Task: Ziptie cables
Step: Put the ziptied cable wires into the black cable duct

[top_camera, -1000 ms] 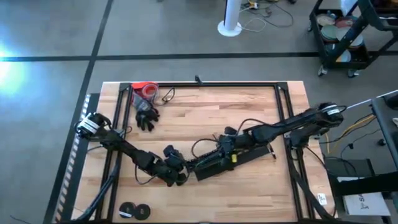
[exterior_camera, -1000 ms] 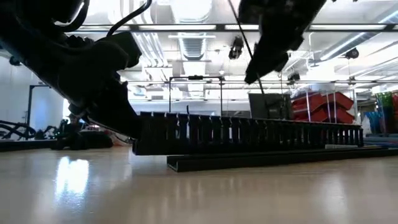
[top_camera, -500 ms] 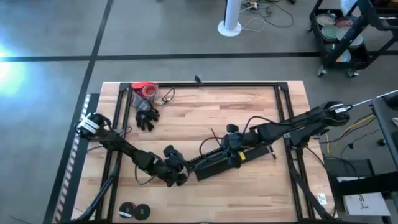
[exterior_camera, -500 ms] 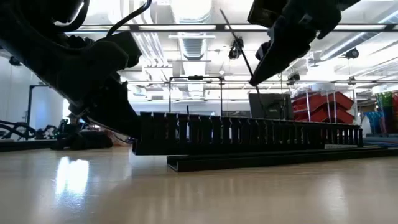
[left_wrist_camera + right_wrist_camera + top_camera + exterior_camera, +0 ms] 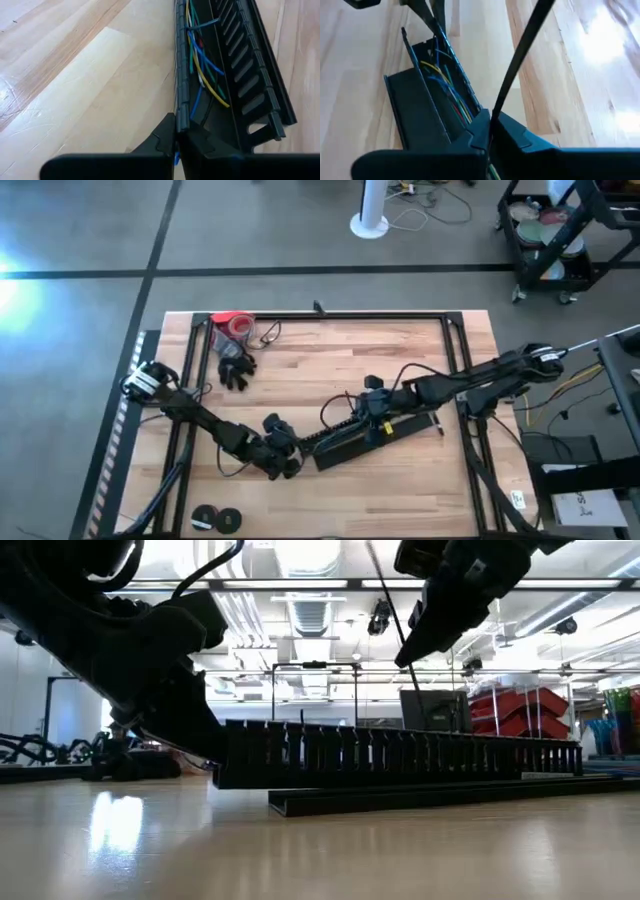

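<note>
Both jaws clamped: left gripper [image 5: 178, 137] on the slotted duct's wall, right gripper [image 5: 490, 125] on a thin black zip tie [image 5: 520, 55].

Nearest the table's front edge, the left gripper pins one end of the slotted black duct [image 5: 345, 442], where the cables [image 5: 200, 65], yellow, blue and green, lie inside the channel. Beyond it, the right gripper hangs over the duct's middle. A plain black strip [image 5: 440, 797] lies alongside on the wooden table [image 5: 330, 370].
</note>
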Motion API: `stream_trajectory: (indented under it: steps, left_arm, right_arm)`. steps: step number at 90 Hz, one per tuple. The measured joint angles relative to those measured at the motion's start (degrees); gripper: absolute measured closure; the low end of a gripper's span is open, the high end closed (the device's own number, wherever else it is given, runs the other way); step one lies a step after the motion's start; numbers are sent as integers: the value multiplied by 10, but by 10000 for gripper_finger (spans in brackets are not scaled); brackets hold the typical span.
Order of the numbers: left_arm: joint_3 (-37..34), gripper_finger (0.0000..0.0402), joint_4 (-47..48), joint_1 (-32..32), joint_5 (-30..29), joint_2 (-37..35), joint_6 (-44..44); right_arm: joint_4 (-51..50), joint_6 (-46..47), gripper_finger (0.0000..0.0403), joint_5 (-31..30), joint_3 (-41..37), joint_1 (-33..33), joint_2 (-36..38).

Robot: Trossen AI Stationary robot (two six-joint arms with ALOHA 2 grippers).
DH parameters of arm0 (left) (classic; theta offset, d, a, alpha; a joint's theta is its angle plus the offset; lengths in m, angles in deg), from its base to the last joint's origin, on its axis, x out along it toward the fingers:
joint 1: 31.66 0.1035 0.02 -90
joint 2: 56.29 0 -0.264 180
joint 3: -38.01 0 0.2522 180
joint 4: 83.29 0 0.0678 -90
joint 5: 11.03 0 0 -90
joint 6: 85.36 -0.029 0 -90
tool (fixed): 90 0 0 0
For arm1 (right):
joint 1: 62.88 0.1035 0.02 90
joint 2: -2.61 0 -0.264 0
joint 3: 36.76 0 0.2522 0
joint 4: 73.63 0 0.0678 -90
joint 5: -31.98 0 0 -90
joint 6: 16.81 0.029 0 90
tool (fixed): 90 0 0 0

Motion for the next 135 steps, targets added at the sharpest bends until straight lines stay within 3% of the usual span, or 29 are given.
stream_trajectory:
  steps: [28, 60, 95, 135]
  left_arm:
    - [0, 402, 0, 0, 0, 0, 0]
    - [0, 402, 0, 0, 0, 0, 0]
    - [0, 402, 0, 0, 0, 0, 0]
    - [0, 402, 0, 0, 0, 0, -1]
  right_arm:
    - [-12, 9, 398, 12, 0, 0, 5]
    - [-12, 7, 364, 14, 0, -3, 40]
    - [-10, 34, 402, 13, 0, -3, 40]
    - [32, 171, 403, 13, 0, -2, -91]
